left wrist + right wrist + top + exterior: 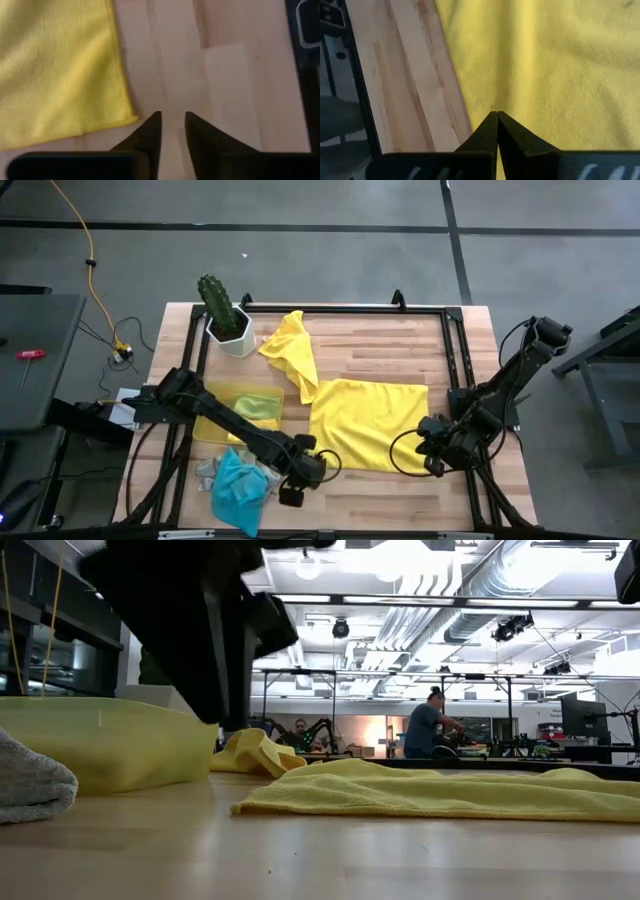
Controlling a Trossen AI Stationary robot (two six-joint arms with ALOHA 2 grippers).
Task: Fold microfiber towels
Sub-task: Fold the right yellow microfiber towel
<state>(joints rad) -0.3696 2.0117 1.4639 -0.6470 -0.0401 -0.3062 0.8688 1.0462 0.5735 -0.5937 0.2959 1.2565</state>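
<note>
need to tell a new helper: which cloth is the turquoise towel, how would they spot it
Start at the wooden table and go to its front left corner, below the yellow tray. The turquoise towel lies crumpled there on a grey towel, the only blue cloth.

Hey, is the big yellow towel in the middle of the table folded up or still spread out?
Spread out. The big yellow towel lies as one wide, nearly flat sheet on the table, only lightly rippled; no crease shows.

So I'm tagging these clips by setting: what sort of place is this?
Most likely a robotics lab or workshop. Beyond the wooden table are exposed ceiling ducts, more arm rigs on metal frames, and a person working at a bench. The floor is bare concrete with a trailing yellow cable.
</note>
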